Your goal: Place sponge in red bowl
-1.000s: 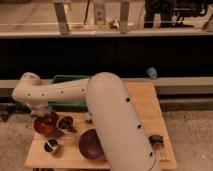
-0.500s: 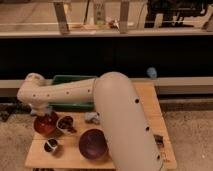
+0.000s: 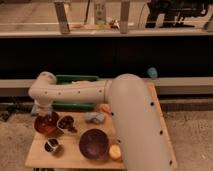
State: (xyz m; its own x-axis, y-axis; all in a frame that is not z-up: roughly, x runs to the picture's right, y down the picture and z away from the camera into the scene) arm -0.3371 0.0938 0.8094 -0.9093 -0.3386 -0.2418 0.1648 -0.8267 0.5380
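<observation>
The red bowl (image 3: 46,125) sits at the left edge of the wooden table (image 3: 75,159). My white arm reaches across from the right, and its wrist bends down right over that bowl. My gripper (image 3: 44,115) hangs at the bowl's rim, mostly hidden behind the wrist. A small bluish patch (image 3: 34,108) shows beside the wrist. I cannot tell whether it is the sponge. No sponge shows clearly anywhere else.
A dark purple bowl (image 3: 93,143) stands at front centre, with two small bowls (image 3: 66,123) (image 3: 51,146) to its left. A grey-blue lump (image 3: 94,117) and two orange items (image 3: 105,108) (image 3: 115,151) lie nearby. A green tray (image 3: 75,79) sits behind the arm. A blue object (image 3: 152,72) is at back right.
My arm has swung a little to the right, and the wrist has moved in over the red bowl. The things on the table have not moved.
</observation>
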